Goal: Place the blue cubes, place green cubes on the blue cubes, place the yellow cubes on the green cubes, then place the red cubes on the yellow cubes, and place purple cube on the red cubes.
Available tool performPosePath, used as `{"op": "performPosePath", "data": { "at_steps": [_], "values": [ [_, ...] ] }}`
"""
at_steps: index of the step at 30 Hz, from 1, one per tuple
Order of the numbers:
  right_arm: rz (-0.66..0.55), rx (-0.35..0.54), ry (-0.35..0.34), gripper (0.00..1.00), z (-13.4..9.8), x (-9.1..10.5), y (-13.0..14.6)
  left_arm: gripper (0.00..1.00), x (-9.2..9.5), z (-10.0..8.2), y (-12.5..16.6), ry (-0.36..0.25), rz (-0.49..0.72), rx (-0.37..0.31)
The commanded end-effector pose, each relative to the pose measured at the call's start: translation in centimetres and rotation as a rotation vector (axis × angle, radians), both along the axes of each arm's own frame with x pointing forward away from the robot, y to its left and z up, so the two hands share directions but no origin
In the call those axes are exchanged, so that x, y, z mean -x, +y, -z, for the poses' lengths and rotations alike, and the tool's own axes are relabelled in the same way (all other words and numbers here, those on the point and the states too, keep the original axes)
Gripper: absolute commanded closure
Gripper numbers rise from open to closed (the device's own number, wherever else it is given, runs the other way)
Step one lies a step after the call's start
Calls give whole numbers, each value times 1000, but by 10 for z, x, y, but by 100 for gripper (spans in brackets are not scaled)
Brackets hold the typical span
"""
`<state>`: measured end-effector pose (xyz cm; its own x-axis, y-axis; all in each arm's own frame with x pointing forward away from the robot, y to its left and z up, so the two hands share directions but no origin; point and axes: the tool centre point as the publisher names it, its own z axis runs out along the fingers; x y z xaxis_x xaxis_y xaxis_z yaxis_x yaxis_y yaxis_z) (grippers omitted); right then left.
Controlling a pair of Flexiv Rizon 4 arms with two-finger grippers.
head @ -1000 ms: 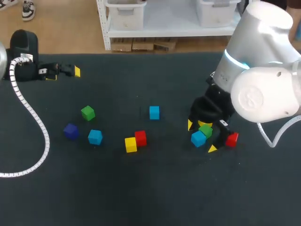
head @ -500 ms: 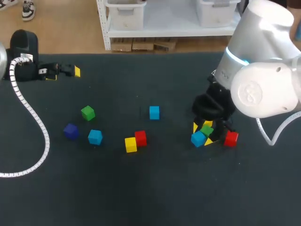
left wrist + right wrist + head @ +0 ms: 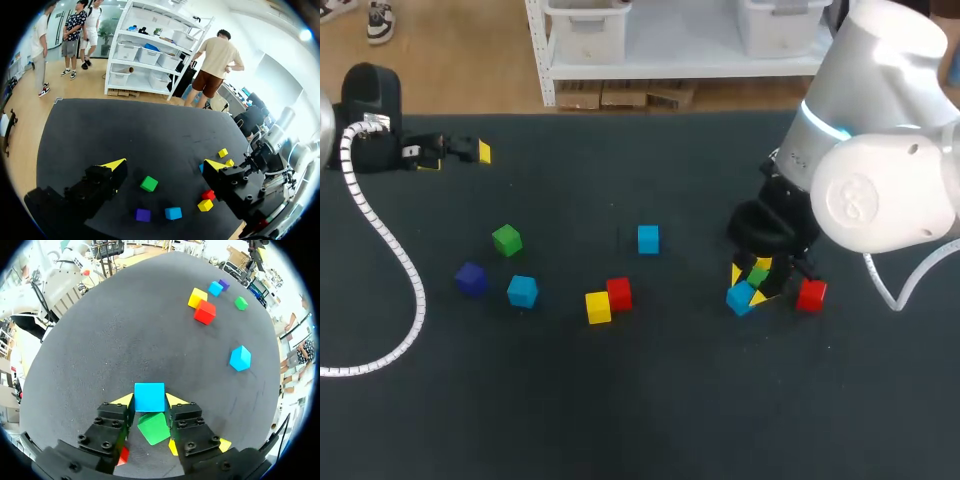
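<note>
No cube rests on another yet, so I judge the first step is in hand: setting out the blue cubes. The right gripper [image 3: 149,400] is low at the right of the table [image 3: 650,400]. It is clenched on the held blue cube [image 3: 149,397], its yellow tips flat against two opposite sides. A green cube [image 3: 154,428] lies skewed just behind it, touching or nearly so, under the gap between the finger shanks. A red cube [image 3: 810,294] sits just to the right. The middle blue cube [image 3: 648,238] and the left blue cube [image 3: 522,290] lie well apart from it, farther left. The left gripper [image 3: 164,165] hangs released at the far left of the table, with nothing between its fingers.

The next move calls for a straight lift, so the green cube is not dragged along. Then comes a carry to bare table where the blue cubes can sit side by side.

A second ago the right fingers stood wide, one tip on each side of the blue and green pair; they have since drawn in. The cubes themselves have barely shifted, and the left arm has not moved.
</note>
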<state>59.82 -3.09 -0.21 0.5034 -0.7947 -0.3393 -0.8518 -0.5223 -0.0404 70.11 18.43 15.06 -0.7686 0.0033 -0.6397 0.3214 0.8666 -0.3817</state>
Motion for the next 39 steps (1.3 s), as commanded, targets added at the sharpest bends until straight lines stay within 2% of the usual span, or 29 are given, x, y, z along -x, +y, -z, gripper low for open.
{"op": "performPosePath", "data": {
  "at_steps": [1, 6, 15, 20, 31, 39],
  "values": [
    [1, -7, 1, 82, 1, 0, 0, 0, 0, 0, 0, -1, 0, 1],
    [9, -24, 5, 100, -1, -2, 2, 0, 0, 0, 0, -1, 0, 1],
    [28, -60, 10, 100, -8, -4, 9, 0, 0, 0, 0, -1, 0, 1],
    [115, -83, 53, 100, -12, -10, 14, 0, 0, 0, 0, -1, 0, 1],
    [305, -34, -1, 100, -25, -33, 39, 0, 0, 0, 0, -1, 0, 1],
    [444, -30, 4, 100, -21, -51, 54, 0, 0, 0, 0, -1, 0, 1]
  ]
}}
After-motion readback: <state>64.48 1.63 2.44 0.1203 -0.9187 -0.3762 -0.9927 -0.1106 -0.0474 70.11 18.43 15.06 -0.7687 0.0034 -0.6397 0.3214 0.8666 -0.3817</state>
